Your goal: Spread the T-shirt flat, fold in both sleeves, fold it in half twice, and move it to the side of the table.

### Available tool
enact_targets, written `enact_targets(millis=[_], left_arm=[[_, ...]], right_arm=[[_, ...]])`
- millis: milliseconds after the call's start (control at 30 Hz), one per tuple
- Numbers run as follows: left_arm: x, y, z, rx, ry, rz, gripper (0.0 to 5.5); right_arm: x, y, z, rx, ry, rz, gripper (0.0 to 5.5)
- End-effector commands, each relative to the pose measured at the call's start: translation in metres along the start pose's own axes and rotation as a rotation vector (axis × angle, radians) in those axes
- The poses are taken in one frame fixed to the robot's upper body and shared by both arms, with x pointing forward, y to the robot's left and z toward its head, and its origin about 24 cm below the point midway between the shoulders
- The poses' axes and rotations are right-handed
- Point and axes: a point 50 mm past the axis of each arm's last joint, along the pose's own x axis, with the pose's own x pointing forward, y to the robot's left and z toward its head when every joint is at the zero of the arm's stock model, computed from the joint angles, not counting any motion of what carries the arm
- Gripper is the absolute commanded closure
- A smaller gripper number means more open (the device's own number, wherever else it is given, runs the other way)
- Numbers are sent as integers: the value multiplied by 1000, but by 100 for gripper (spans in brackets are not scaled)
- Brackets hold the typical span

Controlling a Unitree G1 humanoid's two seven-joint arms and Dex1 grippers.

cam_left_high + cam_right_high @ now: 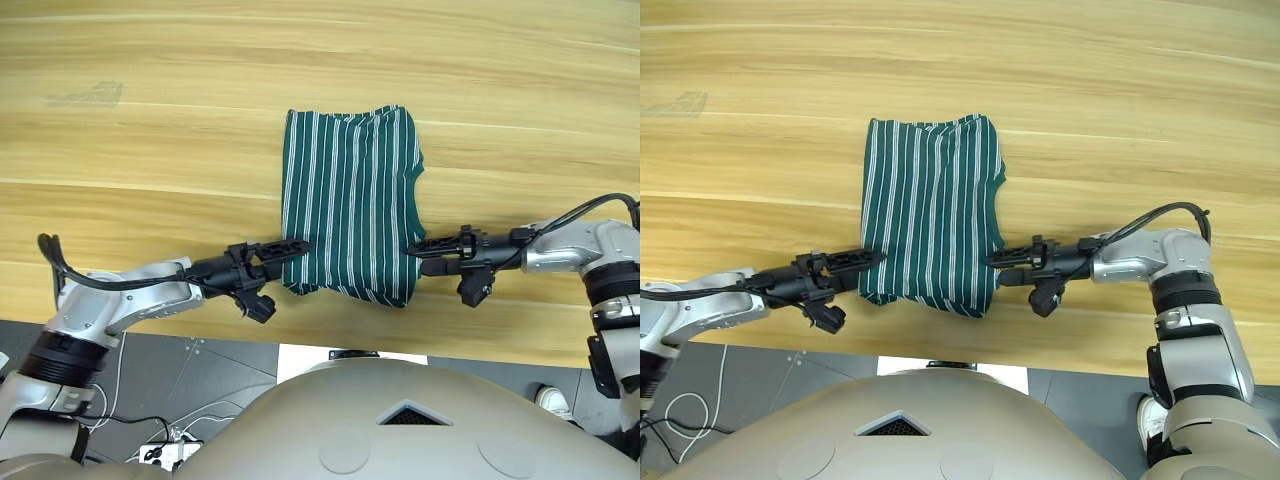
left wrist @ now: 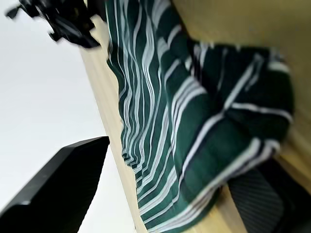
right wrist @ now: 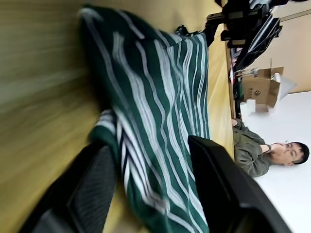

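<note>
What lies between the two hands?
The near part of the striped T-shirt spans from left hand to right hand, in the left eye view.

Bright, even light covers the pale wooden desk, with a faint sheen toward 12 o'clock. The green white-striped T-shirt casts only a thin, soft shadow.

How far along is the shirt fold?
Done: the T-shirt lies flat on the table as a narrow rectangle, sleeves apparently folded in. In hand: the left gripper and right gripper sit at its near corners, jaws open around the cloth, probably setting up a half fold. Left: both half folds, as far as I can tell, then the move aside; the shirt is mid-table.
</note>
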Motion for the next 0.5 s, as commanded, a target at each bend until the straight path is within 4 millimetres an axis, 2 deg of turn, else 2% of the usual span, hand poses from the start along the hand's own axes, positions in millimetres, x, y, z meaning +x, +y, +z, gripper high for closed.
enact_targets(millis=[33,167,233,333,500], left_arm=[[2,-32,19,-52,-83,-192,138],[1,-35,19,-65,-88,-207,138],[1,-35,19,-69,-87,-208,176],[0,-36,17,-75,-78,-214,233],[-1,-38,17,-79,-71,-214,346]], right_arm=[[6,3,2,8,-17,16,295],[6,4,6,19,-27,-18,295],[5,4,6,21,-29,-20,293],[3,3,6,21,-24,-25,342],[3,4,7,24,-18,-28,453]])
